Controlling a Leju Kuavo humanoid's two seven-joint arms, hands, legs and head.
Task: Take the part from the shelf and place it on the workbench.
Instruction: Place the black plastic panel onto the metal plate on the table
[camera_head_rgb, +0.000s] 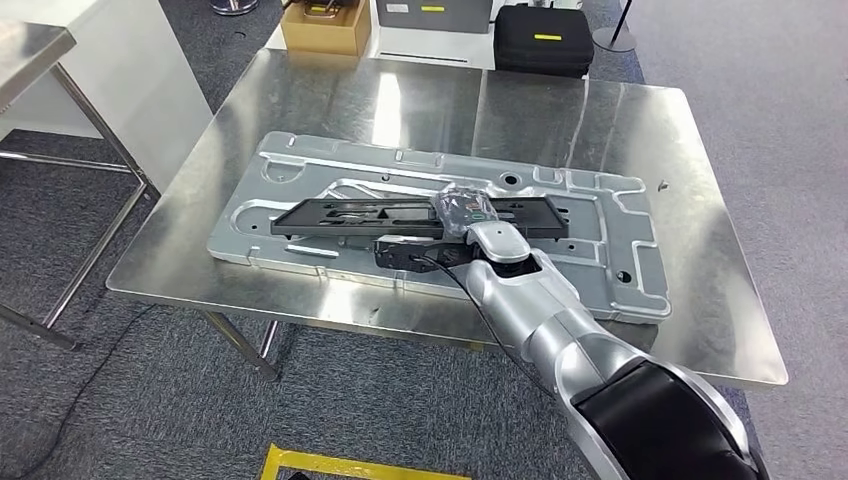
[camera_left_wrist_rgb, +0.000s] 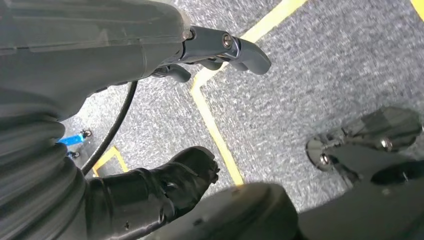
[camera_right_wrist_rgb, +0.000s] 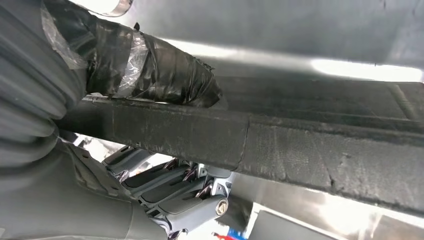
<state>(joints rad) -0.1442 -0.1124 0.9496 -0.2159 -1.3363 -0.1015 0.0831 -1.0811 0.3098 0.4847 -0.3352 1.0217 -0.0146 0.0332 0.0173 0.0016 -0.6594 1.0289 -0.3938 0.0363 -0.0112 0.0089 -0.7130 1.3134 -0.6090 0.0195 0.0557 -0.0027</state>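
Head view: right hand (camera_head_rgb: 462, 212) holds the long black part (camera_head_rgb: 420, 217) low over the grey panel (camera_head_rgb: 620, 240) on the workbench (camera_head_rgb: 700, 150). Right wrist view: thumb and fingers (camera_right_wrist_rgb: 175, 187) clamp the part. Left wrist view: left hand (camera_left_wrist_rgb: 165, 195), empty, fingers apart, hangs above carpet. Placement stage; next, lower and release.

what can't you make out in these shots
- Head view: whether the black part rests fully on the grey metal panel; the right hand covers some of it.
- Right wrist view: the part's ends, cut off by the picture's edge; how the fingers close beneath it, hidden by the part.
- Left wrist view: the black part and the grey panel; both are out of view.
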